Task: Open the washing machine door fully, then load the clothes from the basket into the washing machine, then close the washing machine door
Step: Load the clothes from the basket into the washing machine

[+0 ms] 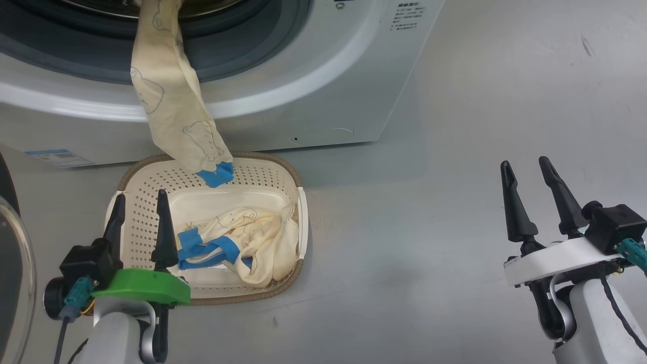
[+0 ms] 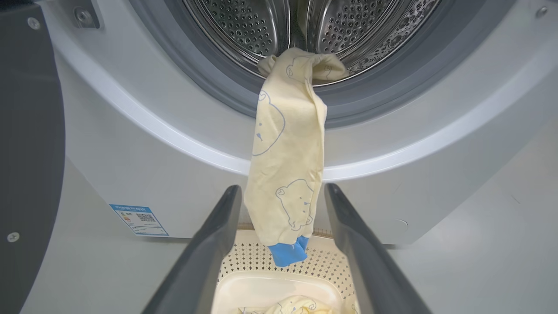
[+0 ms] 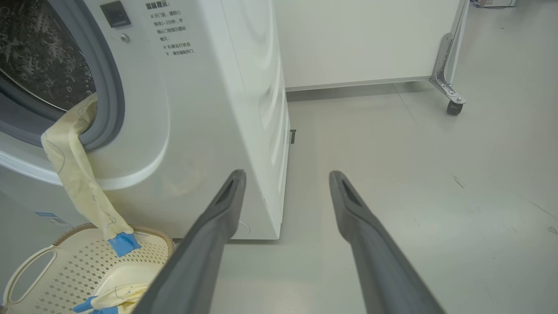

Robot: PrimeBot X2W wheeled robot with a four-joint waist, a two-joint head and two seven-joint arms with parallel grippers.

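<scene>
The white washing machine [image 1: 323, 76] stands open, its door [image 1: 12, 273] swung out at the far left. One cream-yellow garment [image 1: 174, 101] hangs from the drum mouth over the grey seal, its blue cuff [image 1: 216, 174] dangling above the basket's far rim. Another of the clothes [image 1: 247, 242] lies bunched in the cream basket [image 1: 298, 222] on the floor. My left gripper [image 1: 140, 199] is open above the basket's left side, holding nothing. In the left wrist view the hanging garment [image 2: 285, 174] shows between the fingers [image 2: 218, 235], farther off. My right gripper [image 1: 525, 169] stands open over bare floor to the right.
Grey floor [image 1: 429, 253] spreads right of the basket. In the right wrist view a white panel [image 3: 362, 39] stands behind the machine, with a metal leg on a caster [image 3: 453, 104] at the far right. A blue label [image 1: 58, 157] marks the machine's lower left corner.
</scene>
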